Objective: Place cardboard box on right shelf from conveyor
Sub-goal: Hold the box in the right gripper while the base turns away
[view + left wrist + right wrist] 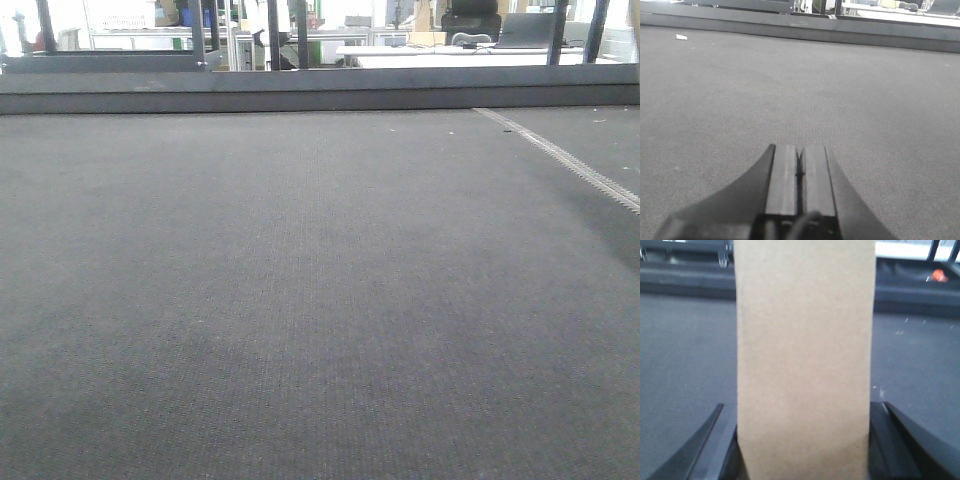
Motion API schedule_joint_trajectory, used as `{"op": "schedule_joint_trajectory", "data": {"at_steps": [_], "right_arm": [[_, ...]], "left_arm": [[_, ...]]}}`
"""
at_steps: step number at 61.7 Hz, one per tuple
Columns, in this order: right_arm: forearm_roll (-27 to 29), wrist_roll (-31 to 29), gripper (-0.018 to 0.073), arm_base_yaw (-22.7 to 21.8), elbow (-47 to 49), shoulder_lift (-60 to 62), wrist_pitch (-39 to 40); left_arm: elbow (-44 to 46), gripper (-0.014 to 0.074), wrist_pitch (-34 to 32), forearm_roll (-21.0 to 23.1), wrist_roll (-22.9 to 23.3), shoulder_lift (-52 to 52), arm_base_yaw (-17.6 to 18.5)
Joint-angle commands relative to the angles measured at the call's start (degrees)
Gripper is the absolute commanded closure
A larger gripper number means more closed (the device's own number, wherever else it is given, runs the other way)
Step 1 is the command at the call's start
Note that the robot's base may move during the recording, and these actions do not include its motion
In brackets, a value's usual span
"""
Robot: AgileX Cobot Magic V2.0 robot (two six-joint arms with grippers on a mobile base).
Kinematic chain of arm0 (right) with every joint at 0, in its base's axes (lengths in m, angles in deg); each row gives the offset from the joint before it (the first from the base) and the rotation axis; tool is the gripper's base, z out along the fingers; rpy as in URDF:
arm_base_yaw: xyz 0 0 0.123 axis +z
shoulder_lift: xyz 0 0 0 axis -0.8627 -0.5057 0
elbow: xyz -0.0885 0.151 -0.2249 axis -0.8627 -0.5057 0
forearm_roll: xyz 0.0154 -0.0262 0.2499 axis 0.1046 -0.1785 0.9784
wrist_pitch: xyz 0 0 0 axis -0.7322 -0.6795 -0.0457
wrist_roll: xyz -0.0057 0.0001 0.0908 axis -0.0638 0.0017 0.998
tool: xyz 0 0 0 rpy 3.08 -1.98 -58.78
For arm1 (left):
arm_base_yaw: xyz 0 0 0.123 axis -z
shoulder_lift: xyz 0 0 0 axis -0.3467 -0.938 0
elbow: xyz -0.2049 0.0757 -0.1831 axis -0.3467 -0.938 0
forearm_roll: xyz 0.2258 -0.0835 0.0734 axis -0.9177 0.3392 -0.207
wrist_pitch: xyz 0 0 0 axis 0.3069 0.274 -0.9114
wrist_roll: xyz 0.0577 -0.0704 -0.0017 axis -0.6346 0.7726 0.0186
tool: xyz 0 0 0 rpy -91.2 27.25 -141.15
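Only right wrist view shows cardboard box [805,340] clamped in right tool [802,407], left tool [800,150] pinched together

I see even, soft indoor light on the conveyor [300,300], with overexposed brightness from the room [400,30] behind its far rail [300,98]. In my right wrist view the cardboard box [805,355] is very close and blurred; everything behind it is soft too

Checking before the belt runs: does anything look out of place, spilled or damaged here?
Only a small white scrap lies loose on the conveyor near its far rail. The cardboard box sits straight in the right gripper, with no damage visible.
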Motion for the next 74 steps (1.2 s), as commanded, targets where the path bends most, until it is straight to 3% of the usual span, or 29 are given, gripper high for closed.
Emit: {"op": "schedule_joint_trajectory", "data": {"at_steps": [1,23,74], "right_arm": [[-1.85,-0.76,0.0531,-0.43,-1.67,4.91,7.17],[-3.18,-0.76,0.0531,-0.43,-7.68,19.02,6.79],[-3.18,-0.76,0.0531,-0.43,-7.68,19.06,6.9]], "left_arm": [[0.16,0.0715,-4.68,0.26,0.16,0.4,-0.08],[0.16,0.0715,-4.68,0.26,0.16,0.4,-0.08],[0.16,0.0715,-4.68,0.26,0.16,0.4,-0.08]]}}
